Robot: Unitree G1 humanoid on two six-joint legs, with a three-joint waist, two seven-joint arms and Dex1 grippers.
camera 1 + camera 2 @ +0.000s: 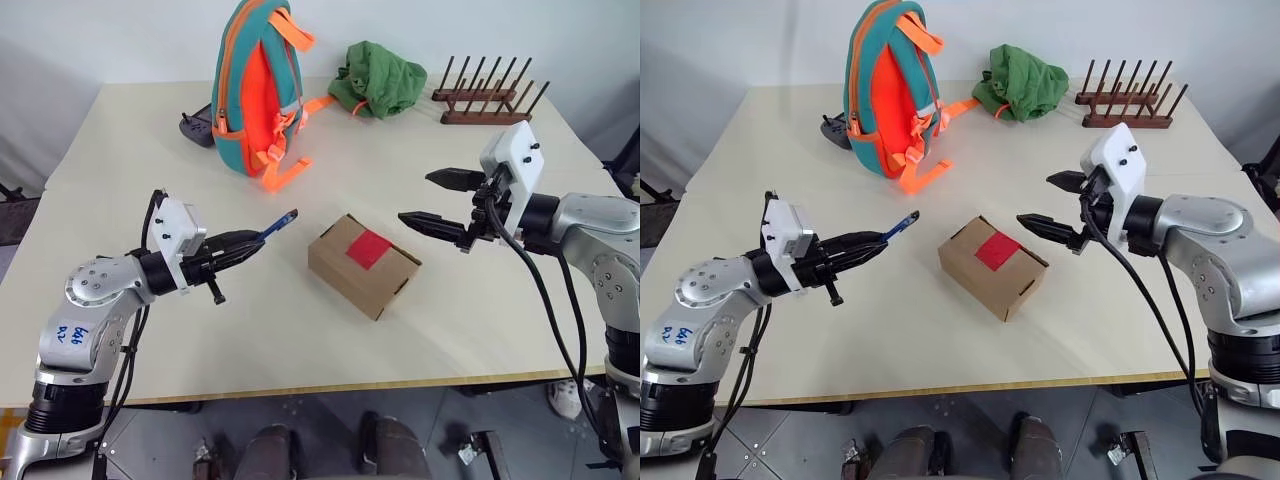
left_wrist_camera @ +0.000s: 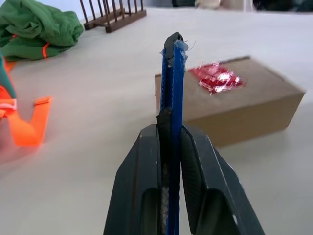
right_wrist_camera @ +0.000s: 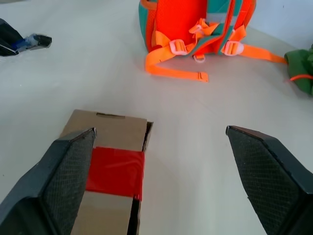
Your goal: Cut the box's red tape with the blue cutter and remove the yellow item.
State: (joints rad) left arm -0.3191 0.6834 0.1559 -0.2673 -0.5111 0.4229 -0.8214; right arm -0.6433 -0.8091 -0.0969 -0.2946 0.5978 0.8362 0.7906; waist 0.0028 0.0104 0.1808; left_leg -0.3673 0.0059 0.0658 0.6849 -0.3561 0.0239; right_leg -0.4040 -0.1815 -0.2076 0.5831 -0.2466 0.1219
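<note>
The box (image 1: 363, 265) sits mid-table, red tape (image 1: 368, 249) up; left gripper (image 1: 243, 243) pinches the cutter (image 1: 278, 226), blade aimed rightward at the box, just short; right gripper (image 1: 437, 200) hovers spread off the box's right side.

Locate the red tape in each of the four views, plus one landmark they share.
Left eye view: red tape on top of the box, centre.
Right eye view: same patch, centre.
Left wrist view: beyond the blue cutter tip, on the box top.
Right wrist view: low, beside one right-gripper finger.
Shared landmark: the orange-and-teal backpack.
</note>
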